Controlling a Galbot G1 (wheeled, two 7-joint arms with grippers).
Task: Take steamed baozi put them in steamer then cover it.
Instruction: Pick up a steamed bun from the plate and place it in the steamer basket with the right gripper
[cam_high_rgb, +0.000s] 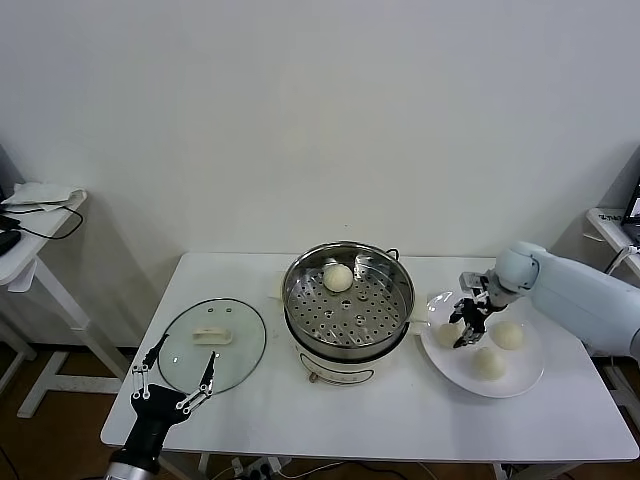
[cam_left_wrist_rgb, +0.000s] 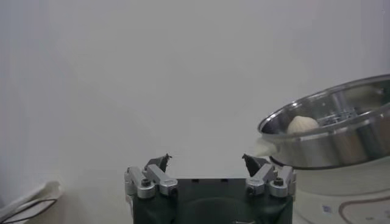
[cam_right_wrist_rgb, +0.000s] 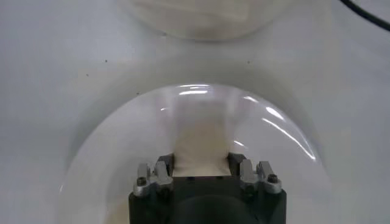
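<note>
The right gripper (cam_high_rgb: 468, 322) had its jaws closed on a soft, light baozi (cam_high_rgb: 449, 333) on the white plate (cam_high_rgb: 520, 378) beside the steamer (cam_high_rgb: 348, 300), holding its round sides, which looked easy to squash.

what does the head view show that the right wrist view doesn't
Only the head view shows the steamer with one baozi inside, the glass lid lying on the table, the open left gripper near the lid, and two loose buns on the plate.

Only the right wrist view shows the fingers pressing the bun's sides close up.

Both show the right gripper shut on a bun over the white plate.
</note>
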